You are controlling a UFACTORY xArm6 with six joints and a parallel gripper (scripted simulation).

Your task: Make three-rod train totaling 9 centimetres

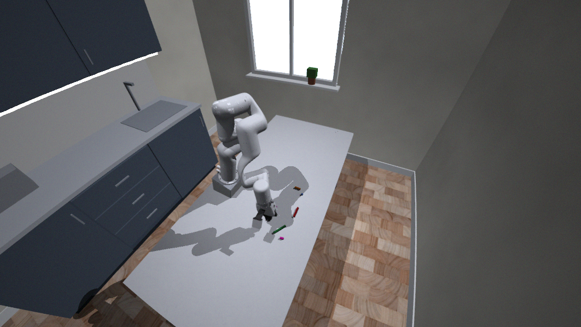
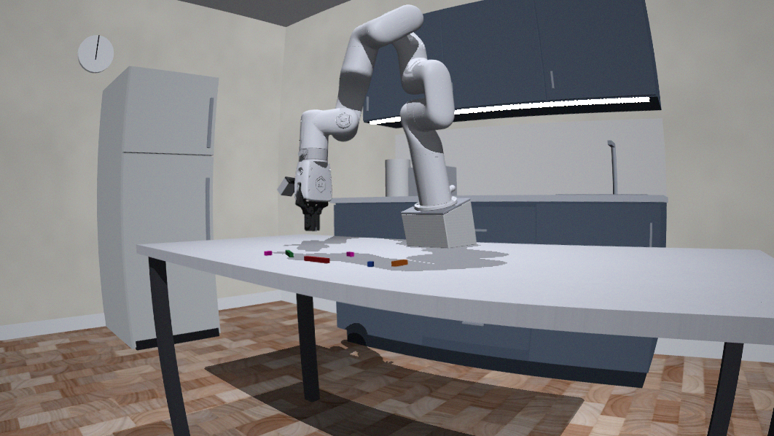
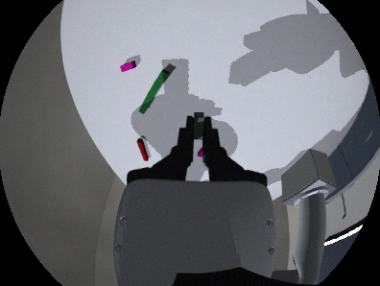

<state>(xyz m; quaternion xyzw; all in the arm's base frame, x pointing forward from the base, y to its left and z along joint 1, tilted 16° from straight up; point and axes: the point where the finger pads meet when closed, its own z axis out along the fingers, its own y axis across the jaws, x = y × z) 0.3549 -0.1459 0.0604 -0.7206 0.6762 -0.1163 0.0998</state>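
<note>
Grey rod [image 3: 199,130] sits clamped in the end effector [image 1: 268,218] [image 2: 312,227] [image 3: 198,126].

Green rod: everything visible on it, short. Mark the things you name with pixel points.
The green rod [image 1: 279,229] [image 2: 289,253] [image 3: 154,91] is a slim, straight, square-edged bar, one plain colour, smooth and opaque by its look; material unclear. It lies flat on the table [image 1: 243,284] [image 2: 541,275] [image 3: 216,29], partly shaded, between the red rod [image 1: 295,211] [image 2: 316,259] [image 3: 142,150] and a magenta one [image 1: 281,238] [image 2: 267,252] [image 3: 128,66]. No rod or finger touches it.
</note>
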